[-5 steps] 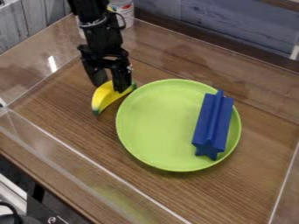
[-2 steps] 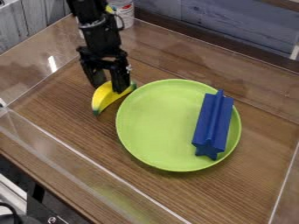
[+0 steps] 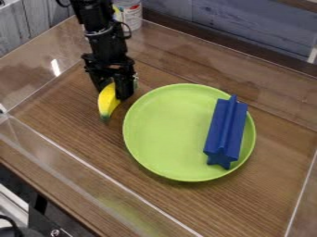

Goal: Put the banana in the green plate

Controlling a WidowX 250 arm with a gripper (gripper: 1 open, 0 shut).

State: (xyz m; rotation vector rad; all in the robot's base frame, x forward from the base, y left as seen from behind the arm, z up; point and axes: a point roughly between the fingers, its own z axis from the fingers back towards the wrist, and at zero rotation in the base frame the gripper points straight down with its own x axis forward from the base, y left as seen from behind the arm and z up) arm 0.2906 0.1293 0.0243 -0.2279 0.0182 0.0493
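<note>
banana: one (image 3: 107,104), yellow, curved, smooth, on the wood left of the plate; upper end hidden by the pincer.
pincer: one (image 3: 113,85), black, around the banana's upper end; how far open, or whether gripping, i cannot tell.
plate: one (image 3: 181,146), green, round, shallow-rimmed.
block: one (image 3: 225,132), blue, ridged, lying on the plate's right side.
tabletop: one (image 3: 87,148), brown, wood-grained.
container: one (image 3: 129,13), whitish, cut off above.
</note>
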